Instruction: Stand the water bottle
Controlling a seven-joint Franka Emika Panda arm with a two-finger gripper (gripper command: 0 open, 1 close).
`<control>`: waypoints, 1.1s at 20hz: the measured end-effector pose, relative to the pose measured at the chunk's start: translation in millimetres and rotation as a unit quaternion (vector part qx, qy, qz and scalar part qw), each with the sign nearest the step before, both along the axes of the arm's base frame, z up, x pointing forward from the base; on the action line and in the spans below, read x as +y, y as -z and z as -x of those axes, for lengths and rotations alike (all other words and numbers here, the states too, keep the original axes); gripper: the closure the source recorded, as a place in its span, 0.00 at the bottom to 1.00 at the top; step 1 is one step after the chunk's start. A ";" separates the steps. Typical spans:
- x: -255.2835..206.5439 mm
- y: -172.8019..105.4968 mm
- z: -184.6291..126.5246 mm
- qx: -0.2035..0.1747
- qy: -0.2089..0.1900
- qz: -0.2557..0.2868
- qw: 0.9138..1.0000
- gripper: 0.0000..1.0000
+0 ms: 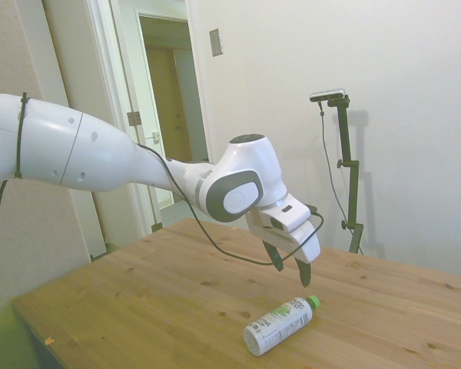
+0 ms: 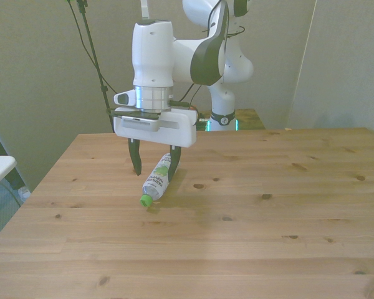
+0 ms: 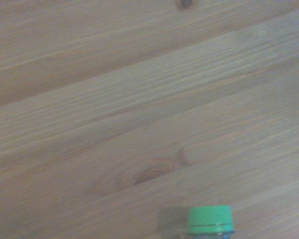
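**Bottle lying flat; gripper above it, holding nothing**

Item inspected: the water bottle point(image 2: 156, 182). It lies on its side on the wooden table point(image 2: 287, 212), in the front view's left half. In that view its green cap point(image 2: 146, 200) points toward 7 o'clock and its base toward 1 o'clock. In the side view the bottle point(image 1: 279, 325) lies near the table's near edge, cap point(image 1: 313, 301) toward 2 o'clock, base toward 8 o'clock. The white label with green patches faces upward.

Gripper point(image 2: 154, 163): held above the bottle, pointing downward. The jaws stand spread apart and nothing is between them. In the side view the gripper point(image 1: 290, 271) hangs clear of the bottle, its dark fingertips point(image 1: 303, 275) just above the cap end. In the front view one finger overlaps the bottle's base end; contact cannot be confirmed there.

Wrist view: blurred. Bare wood grain with a knot, and the green cap point(image 3: 210, 219) at the picture's edge.
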State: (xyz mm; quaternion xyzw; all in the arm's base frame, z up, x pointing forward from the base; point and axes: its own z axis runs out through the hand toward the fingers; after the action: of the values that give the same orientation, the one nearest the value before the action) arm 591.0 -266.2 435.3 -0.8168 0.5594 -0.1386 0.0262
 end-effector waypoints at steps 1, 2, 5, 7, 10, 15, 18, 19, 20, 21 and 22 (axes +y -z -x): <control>-7.0 3.5 0.4 0.001 0.004 -0.002 1.000 0.00; -12.5 7.8 0.5 0.002 0.007 -0.004 1.000 0.00; -17.8 22.0 -2.6 0.000 0.012 -0.007 1.000 0.00; -14.8 32.2 -6.3 0.002 0.011 -0.010 1.000 0.00; -11.5 49.3 -10.5 0.009 0.009 -0.010 1.000 0.00; -14.0 69.9 -12.9 0.016 0.010 -0.008 1.000 0.00; -11.9 70.7 -14.3 0.015 0.008 -0.008 1.000 1.00; -10.5 70.8 -15.0 0.015 0.007 -0.008 1.000 1.00; -9.1 71.6 -15.7 0.016 0.006 -0.008 1.000 1.00; -8.0 73.0 -16.3 0.017 0.005 -0.008 1.000 1.00; -7.2 74.6 -17.0 0.018 0.005 -0.008 1.000 1.00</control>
State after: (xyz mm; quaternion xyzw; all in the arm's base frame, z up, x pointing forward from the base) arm 608.0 -273.4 360.7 -0.8161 0.5650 -0.1196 0.0225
